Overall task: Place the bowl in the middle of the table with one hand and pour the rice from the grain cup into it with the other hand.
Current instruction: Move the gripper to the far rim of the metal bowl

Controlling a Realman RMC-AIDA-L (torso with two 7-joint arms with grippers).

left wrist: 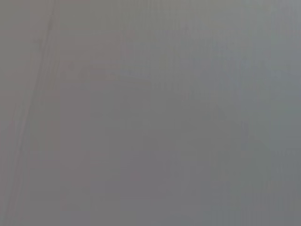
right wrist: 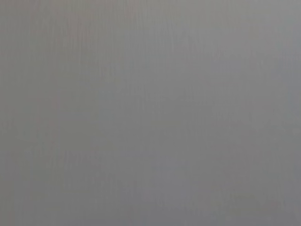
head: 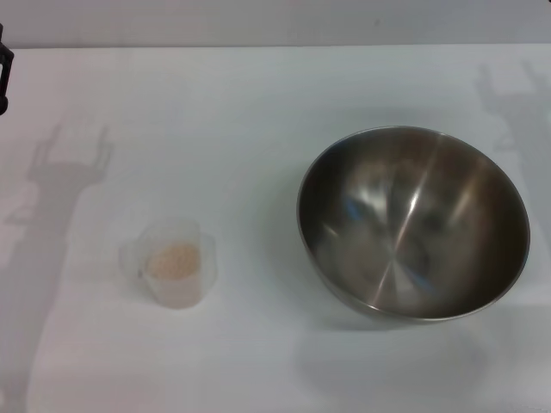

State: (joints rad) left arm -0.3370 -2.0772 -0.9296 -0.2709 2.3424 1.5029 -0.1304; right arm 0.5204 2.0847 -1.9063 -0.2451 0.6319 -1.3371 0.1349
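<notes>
The bowl [head: 413,222], large, round and of shiny steel, stands empty on the right side of the white table [head: 258,103] in the head view. The grain cup [head: 172,262], small and translucent, stands upright on the left, with pale beige rice [head: 174,256] inside it. A dark part of my left gripper [head: 4,69] shows at the far left edge, well away from the cup and holding nothing. My right gripper is out of view. Both wrist views show only a plain grey surface.
Two gripper-shaped shadows lie on the table, one at the left behind the cup [head: 69,163] and one at the far right [head: 516,95]. The table's far edge [head: 275,45] runs along the top of the head view.
</notes>
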